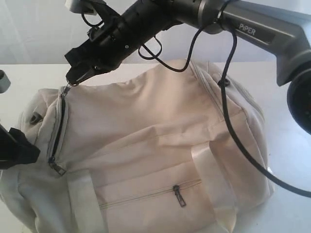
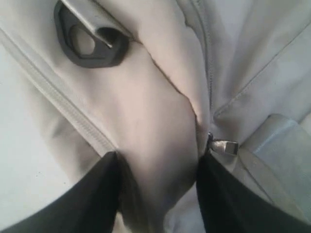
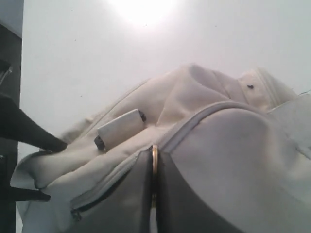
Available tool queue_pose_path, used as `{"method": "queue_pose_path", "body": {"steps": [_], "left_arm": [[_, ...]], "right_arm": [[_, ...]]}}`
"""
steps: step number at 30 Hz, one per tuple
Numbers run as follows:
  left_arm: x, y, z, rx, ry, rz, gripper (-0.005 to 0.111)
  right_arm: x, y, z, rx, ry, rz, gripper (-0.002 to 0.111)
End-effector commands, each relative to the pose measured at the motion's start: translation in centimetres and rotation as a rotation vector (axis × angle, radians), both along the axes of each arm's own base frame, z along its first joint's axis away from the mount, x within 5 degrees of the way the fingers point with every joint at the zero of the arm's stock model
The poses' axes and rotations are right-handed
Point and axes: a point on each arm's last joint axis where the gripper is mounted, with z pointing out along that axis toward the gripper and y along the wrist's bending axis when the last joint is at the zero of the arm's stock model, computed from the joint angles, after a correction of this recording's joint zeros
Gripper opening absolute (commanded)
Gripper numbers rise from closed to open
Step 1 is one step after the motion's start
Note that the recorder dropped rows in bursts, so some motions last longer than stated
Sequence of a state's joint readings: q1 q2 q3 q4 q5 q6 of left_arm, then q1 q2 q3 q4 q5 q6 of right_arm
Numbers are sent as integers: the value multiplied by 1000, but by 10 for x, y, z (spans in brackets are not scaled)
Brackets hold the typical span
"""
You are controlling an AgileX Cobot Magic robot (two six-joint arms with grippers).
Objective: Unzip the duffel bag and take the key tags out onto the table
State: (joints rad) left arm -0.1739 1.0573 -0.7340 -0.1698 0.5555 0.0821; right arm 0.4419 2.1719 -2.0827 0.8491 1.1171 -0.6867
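Note:
The cream duffel bag (image 1: pixel 160 121) lies across the white table (image 1: pixel 19 73). My right gripper (image 1: pixel 75 77) reaches over to the bag's left end and is shut on the metal zipper pull (image 3: pixel 154 154) of the end zip. That zip (image 1: pixel 58 128) gapes a dark slit below the pull. My left gripper (image 1: pixel 34 153) is at the bag's left end, and a fold of bag fabric (image 2: pixel 155 145) is bunched between its fingers (image 2: pixel 97 194). A second small metal zip pull (image 2: pixel 224 145) lies beside one finger. The key tags are hidden.
A zipped side pocket with a hanging pull (image 1: pixel 180 194) faces the front. A grey plastic strap ring (image 2: pixel 92 46) sits on the bag's end. The right arm's black cable (image 1: pixel 233 126) drapes over the bag. White table shows behind the bag and at the right.

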Motion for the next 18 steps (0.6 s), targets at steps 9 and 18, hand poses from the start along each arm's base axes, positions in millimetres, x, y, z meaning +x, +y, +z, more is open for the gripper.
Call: {"method": "queue_pose_path", "body": {"steps": [9,18], "left_arm": [[0,-2,-11,12,91,-32,0],[-4,-2,-12,26,125,-62,0]], "right_arm": [[12,1,2,24,-73,-90,0],[33,1,-3,48,-237,-193,0]]}}
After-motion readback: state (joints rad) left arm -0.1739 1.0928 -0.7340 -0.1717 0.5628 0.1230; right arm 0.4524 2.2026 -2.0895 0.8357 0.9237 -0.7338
